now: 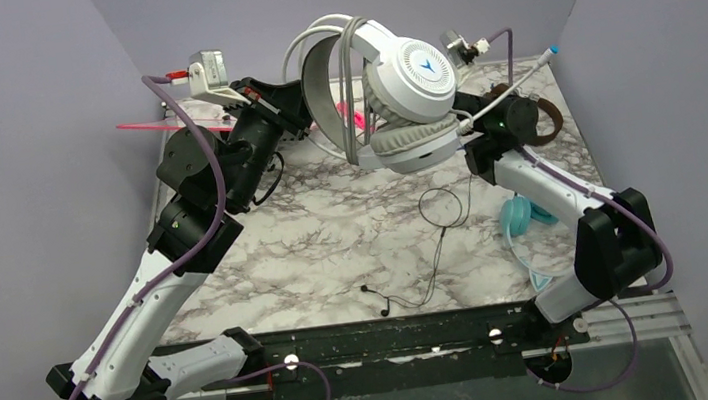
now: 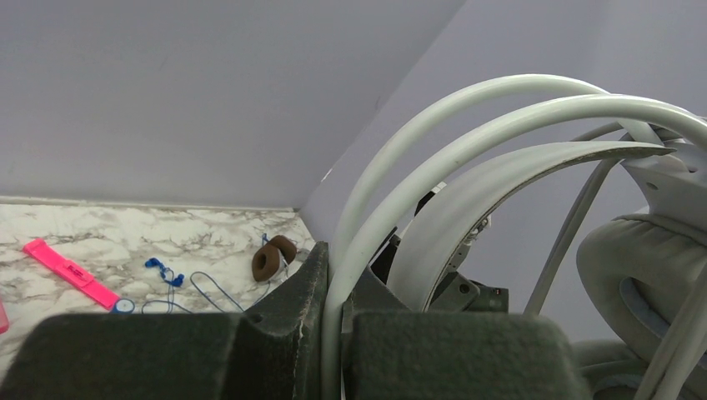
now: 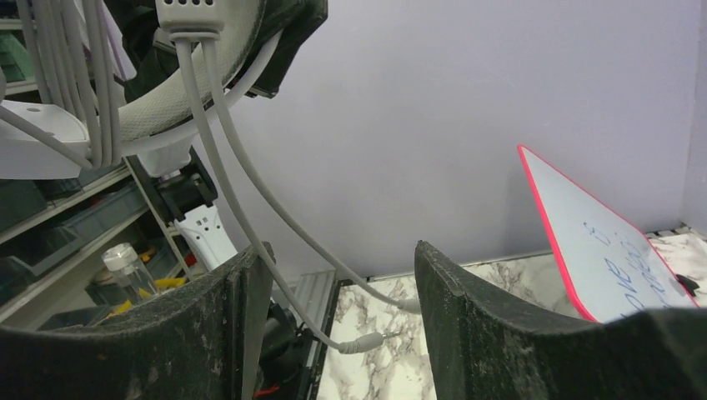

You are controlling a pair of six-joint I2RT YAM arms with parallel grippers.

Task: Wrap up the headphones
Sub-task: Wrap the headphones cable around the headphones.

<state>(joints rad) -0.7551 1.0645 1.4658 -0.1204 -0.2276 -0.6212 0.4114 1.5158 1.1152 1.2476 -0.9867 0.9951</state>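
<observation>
Black fingers of the left gripper [image 2: 338, 329] fill the near edge of the left wrist view and are clamped shut on the thin white frame wires of the white-grey headphones [image 1: 417, 77], which hang in the air above the far part of the marble table [image 1: 314, 235]. Note that the grey cord [image 1: 345, 70] already runs in several turns around the headband, so judge the winding on this set as well advanced but not finished. In the right wrist view, two free strands of that cord drop from above and its plug [image 3: 363, 342] dangles between the fingers of the right gripper [image 3: 342, 283]. Those jaws stand apart and pinch nothing. Expect this loose tail to need taking up and securing. Treat the other two sets as not yet started: the teal headphones [image 1: 519, 221] lie on the table at the right, partly behind the right arm, and the brown headphones [image 1: 547, 118] lie at the far right. A thin black cord [image 1: 433, 221] sprawls loose near the table centre; you cannot tell which set it belongs to.
</observation>
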